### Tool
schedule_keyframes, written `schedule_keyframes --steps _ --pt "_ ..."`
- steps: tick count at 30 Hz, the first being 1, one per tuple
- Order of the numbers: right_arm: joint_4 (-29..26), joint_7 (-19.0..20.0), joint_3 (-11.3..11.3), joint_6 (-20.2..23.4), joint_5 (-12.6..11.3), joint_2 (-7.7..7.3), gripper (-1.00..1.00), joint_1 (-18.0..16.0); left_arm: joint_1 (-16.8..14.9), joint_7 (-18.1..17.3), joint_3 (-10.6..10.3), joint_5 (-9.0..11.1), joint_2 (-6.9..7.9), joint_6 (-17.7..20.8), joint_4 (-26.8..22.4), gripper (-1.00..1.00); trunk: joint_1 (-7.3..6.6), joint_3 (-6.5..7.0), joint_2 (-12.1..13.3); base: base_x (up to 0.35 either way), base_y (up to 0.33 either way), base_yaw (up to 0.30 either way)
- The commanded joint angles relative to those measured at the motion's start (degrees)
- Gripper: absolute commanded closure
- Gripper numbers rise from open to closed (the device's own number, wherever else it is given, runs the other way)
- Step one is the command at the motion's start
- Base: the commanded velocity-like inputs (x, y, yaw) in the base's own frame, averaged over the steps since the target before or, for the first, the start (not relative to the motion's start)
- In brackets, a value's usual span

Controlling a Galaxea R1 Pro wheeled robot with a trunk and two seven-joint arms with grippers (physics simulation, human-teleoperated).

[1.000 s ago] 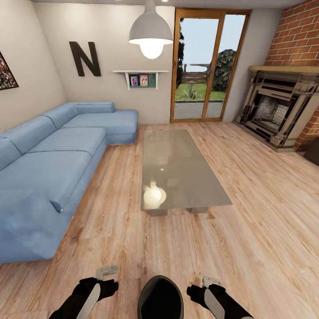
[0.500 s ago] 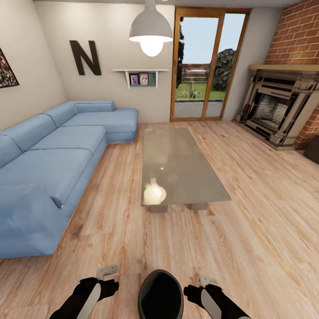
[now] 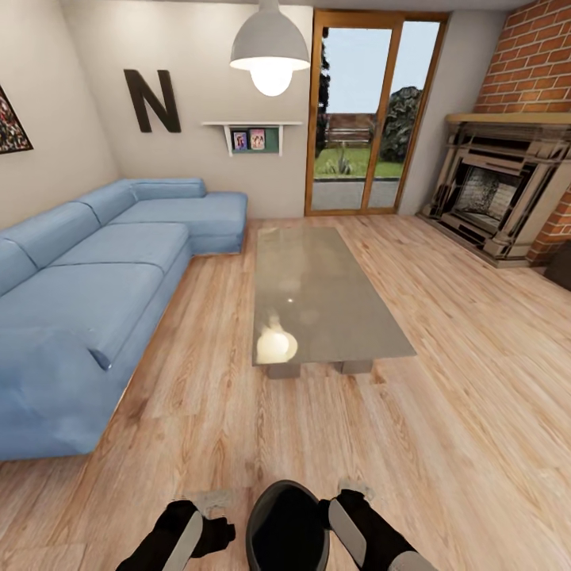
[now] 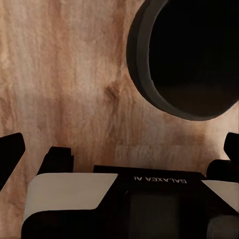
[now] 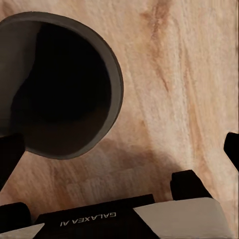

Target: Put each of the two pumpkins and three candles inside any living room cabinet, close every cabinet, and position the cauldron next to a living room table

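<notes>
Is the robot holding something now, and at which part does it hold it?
Nothing is held. The cauldron stands on the floor between the left gripper and the right gripper; in the wrist views neither gripper closes on its rim.

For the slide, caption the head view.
Both arms flank the black cauldron on the wood floor, short of the glass coffee table, blue sofa at left, fireplace at right.

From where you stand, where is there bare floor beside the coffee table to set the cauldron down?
Bare floor lies between the cauldron and the table's near end. The wide strip toward the fireplace is free too. The lane between table and sofa is narrower.
</notes>
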Motion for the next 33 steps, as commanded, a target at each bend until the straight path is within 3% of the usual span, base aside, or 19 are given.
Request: schedule_keyframes --steps 1,5,14,26,33 --pt "0.07 -1.01 -0.08 1.73 -0.21 0.0 -1.0 -0.34 -0.33 0.01 -0.01 -0.06 -0.18 -1.32 1.34 -1.0 0.23 -0.19 -0.42 0.0 0.0 0.0" --pt "0.27 -2.39 -0.25 3.99 -0.5 0.0 -1.0 -0.88 -1.87 0.02 -0.03 -0.21 -0.63 -4.13 5.3 -1.0 1.1 -0.9 -2.02 0.0 0.0 0.0" --pt "0.8 -2.75 -0.26 3.33 0.1 0.0 -1.0 -1.02 -2.69 0.09 0.04 -0.21 -0.43 -8.51 6.93 -1.0 3.08 -2.52 -5.63 0.0 0.0 0.0" --pt "1.56 -2.76 -0.18 3.17 0.29 0.0 -1.0 -1.03 -3.84 1.04 0.01 -0.21 -1.34 -9.95 7.61 -1.0 5.72 -4.67 -10.44 0.0 0.0 0.0" --pt "1.56 -2.75 -0.09 3.14 0.32 0.0 -1.0 -1.03 -4.09 1.23 -0.03 -0.16 -1.05 -11.62 8.78 -1.0 7.25 -5.93 -13.25 0.0 0.0 0.0"
